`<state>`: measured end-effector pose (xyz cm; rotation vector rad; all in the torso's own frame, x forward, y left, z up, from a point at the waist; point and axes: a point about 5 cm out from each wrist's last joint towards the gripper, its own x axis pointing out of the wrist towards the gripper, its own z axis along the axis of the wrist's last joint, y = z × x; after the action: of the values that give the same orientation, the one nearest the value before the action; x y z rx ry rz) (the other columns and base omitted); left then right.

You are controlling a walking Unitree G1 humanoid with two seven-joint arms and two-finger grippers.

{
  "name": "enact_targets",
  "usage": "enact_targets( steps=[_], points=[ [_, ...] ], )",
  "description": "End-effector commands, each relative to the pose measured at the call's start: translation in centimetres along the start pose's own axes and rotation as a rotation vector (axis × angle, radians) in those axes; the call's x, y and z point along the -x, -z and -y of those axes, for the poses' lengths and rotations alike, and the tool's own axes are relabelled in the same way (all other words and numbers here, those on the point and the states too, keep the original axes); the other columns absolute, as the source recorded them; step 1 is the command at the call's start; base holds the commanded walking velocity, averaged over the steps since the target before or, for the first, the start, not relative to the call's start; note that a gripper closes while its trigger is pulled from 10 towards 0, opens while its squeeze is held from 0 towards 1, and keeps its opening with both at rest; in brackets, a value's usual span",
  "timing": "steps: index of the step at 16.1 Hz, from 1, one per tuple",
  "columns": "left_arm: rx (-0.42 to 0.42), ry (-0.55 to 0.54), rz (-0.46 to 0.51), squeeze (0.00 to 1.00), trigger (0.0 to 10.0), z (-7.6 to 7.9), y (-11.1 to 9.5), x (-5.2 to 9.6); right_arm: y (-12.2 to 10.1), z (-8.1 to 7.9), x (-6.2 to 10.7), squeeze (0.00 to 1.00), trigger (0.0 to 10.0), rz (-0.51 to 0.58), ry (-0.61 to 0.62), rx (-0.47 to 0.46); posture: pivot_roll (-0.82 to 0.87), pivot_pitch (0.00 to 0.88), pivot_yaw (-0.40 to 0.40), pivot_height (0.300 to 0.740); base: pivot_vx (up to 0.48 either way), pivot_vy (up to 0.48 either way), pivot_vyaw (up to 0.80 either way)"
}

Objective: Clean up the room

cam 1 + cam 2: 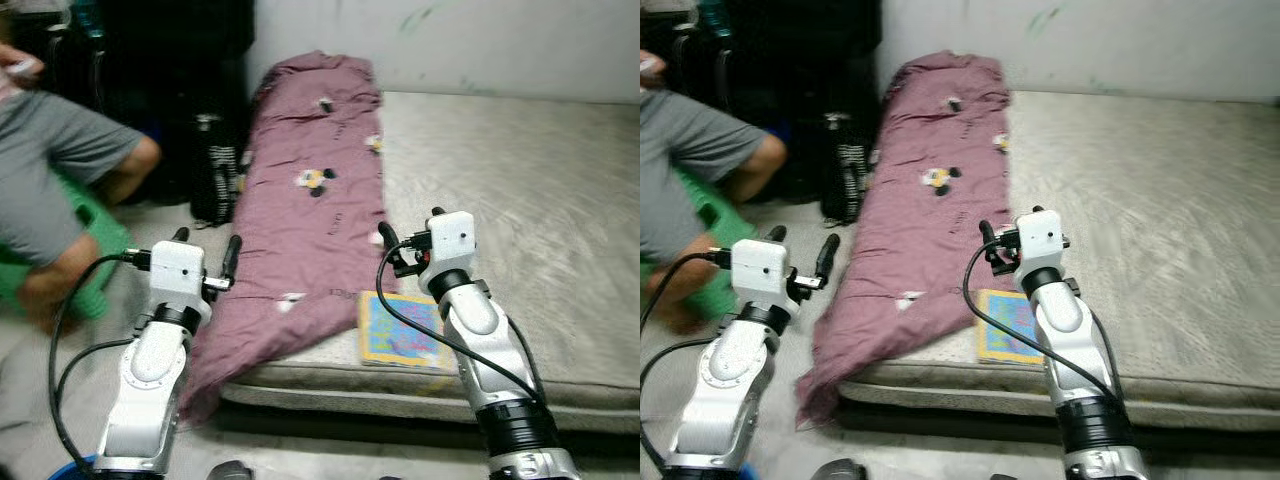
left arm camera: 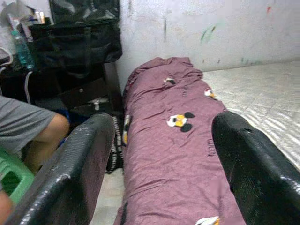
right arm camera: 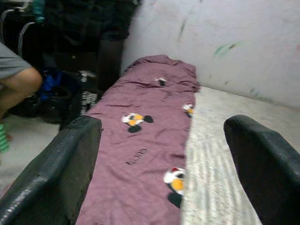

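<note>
Both of your silver arms are filling the foreground. Your left claw (image 1: 207, 250) is hovering at 8 o'clock, off the bed's side edge above the floor, its 2 black fingers standing apart and holding nothing. Your right claw (image 1: 408, 238) is hanging at 5 o'clock over the mattress (image 1: 520, 200), where the cloth meets the bare surface, its fingers likewise spread and empty, as the right wrist view confirms.

Just below that right claw, at 6 o'clock, 1 colourful picture book (image 1: 400, 330) is lying flat on the mattress near its front edge, beside the blanket's hem. Running from 12 o'clock down to 7 o'clock, 1 purple blanket (image 1: 310, 200) with cartoon prints is sprawling along the mattress's left edge, its lower end spilling over the side toward the floor. You are probably being lined up on it from both sides, since a long, limp cloth is likely to need 2 grips to fold or lift.

At 9 o'clock, 1 person in grey shorts (image 1: 45, 170) is sitting on a green stool (image 1: 95, 235), and at 11 o'clock a dark bag (image 1: 215, 175) is standing on the floor against black furniture.
</note>
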<state>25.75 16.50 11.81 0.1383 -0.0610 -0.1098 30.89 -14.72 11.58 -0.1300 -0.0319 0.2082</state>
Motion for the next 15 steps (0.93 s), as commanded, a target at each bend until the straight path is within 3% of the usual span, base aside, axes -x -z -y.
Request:
enact_targets(
  steps=[1, 7, 10, 15],
  points=[
    [-0.003, 0.009, 0.007, 0.0, 10.0, 0.18, -0.09, -0.15, -0.06, 0.44, -0.09, 0.0, 10.0, 0.005, 0.013, 0.006, -0.03, 0.0, -0.025, 0.74, 0.0, -0.292, 0.0],
    [-0.005, 0.015, 0.007, 0.0, 10.0, 0.25, -0.09, -0.2, 0.01, 0.37, -0.14, 0.0, 10.0, 0.003, 0.007, 0.009, -0.03, 0.0, -0.025, 0.74, 0.0, -0.287, 0.0],
    [-0.003, 0.016, 0.008, 0.0, 10.0, 0.33, -0.09, -0.22, 0.05, 0.42, -0.13, 0.0, 10.0, 0.002, 0.009, 0.009, -0.03, 0.0, -0.024, 0.74, 0.0, -0.289, 0.57],
    [-0.001, 0.018, 0.008, 0.0, 10.0, 0.46, -0.07, -0.25, 0.14, 0.46, -0.14, 0.0, 10.0, -0.002, 0.004, 0.012, -0.03, 0.0, -0.028, 0.74, 0.0, -0.29, 0.0]
  ],
)
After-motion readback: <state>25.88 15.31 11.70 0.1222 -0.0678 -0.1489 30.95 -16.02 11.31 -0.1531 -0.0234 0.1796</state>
